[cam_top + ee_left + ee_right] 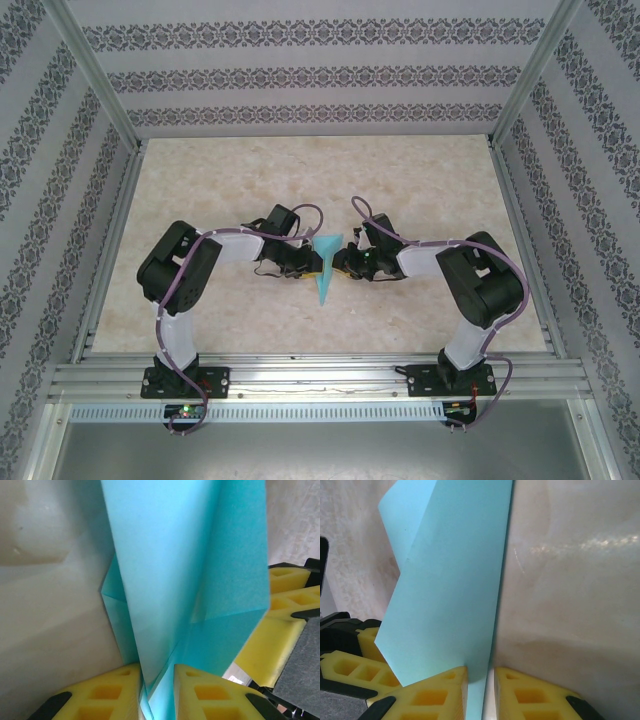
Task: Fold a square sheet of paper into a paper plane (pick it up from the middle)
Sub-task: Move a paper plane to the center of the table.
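Turquoise-blue paper, folded into a slim, pointed paper plane [326, 272], sat at the middle of the marbled table [250, 180]. Its long axis ran away from the arm bases, and its narrow tip pointed back toward them. The left gripper [303, 268] was part open around its edge from the left and the right gripper [349, 264] from the right, yellow fingers astride the layered folds opposite each other across that axis; neither arm was nearer, so a further crease would likely need both.
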Available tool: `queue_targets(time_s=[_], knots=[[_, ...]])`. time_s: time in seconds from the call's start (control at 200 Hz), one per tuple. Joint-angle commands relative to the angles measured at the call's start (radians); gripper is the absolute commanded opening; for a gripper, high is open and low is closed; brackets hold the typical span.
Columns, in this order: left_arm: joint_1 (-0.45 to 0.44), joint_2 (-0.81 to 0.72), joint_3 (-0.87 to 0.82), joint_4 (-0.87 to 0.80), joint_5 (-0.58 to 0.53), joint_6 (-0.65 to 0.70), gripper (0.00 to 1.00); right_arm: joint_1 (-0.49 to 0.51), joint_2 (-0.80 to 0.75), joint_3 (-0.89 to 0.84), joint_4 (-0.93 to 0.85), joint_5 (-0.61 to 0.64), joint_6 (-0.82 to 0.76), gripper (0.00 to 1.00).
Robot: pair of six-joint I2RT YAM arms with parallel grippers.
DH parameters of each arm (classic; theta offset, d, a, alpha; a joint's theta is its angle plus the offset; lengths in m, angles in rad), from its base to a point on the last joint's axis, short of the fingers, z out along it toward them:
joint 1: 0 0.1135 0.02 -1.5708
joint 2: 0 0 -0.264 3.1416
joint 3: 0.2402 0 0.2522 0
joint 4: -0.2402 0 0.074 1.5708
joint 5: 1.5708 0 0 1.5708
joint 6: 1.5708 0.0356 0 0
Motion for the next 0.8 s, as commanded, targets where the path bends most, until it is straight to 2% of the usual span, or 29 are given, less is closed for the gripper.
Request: queue_targets(time_s=[0.0,0.36,0.41,0.53,0.794], knots=[[-0.015,0.034,0.012,0.004,0.040,-0.005,0.24,0.013,0.034,-0.011,0.029,-0.010,0.009,0.22],[-0.021,0.033,0.009,0.040,0.044,-0.026,0.16,0.013,0.025,-0.024,0.047,-0.018,0.016,0.22],[-0.019,0.026,0.006,0.042,0.036,-0.031,0.10,0.012,0.018,-0.028,0.048,-0.018,0.018,0.22],[-0.021,0.006,-0.002,0.062,0.026,-0.046,0.04,0.002,-0.018,-0.055,0.072,-0.016,0.037,0.22],[-0.020,-0.043,-0.005,0.054,-0.002,-0.051,0.01,0.018,-0.144,-0.074,-0.008,0.049,-0.010,0.35]])
